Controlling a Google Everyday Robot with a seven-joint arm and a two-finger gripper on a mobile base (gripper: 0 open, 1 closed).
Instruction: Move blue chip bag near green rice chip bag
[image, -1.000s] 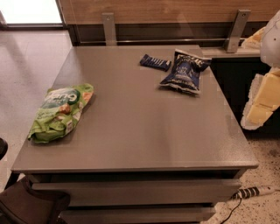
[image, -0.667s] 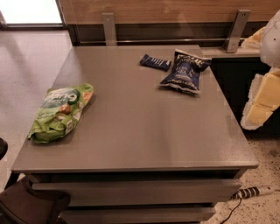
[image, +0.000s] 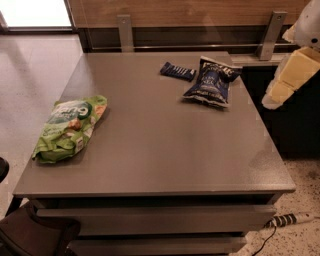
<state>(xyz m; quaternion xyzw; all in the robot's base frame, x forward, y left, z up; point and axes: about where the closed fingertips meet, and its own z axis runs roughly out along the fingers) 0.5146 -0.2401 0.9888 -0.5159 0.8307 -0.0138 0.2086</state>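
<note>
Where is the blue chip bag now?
In the camera view, the blue chip bag lies far right on the table, beside the small blue wrapper; the gripper hangs beyond its right edge.

The hand (image: 281, 91), beyond the right edge of the table (image: 165, 150), has risen higher.

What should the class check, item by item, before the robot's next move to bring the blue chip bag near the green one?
1. Is the blue chip bag in plain view? Ok, it lies at the far right of the table.
2. Is the green chip bag in plain view? Ok, it lies near the left edge.
3. Is the path across the table between the two bags free of things? Ok.
4. Is the small blue wrapper apart from the blue chip bag? Cannot tell; it lies close on its left.
5. Is the tool above the blue chip bag? Not ok; it is off the table's right side.
</note>
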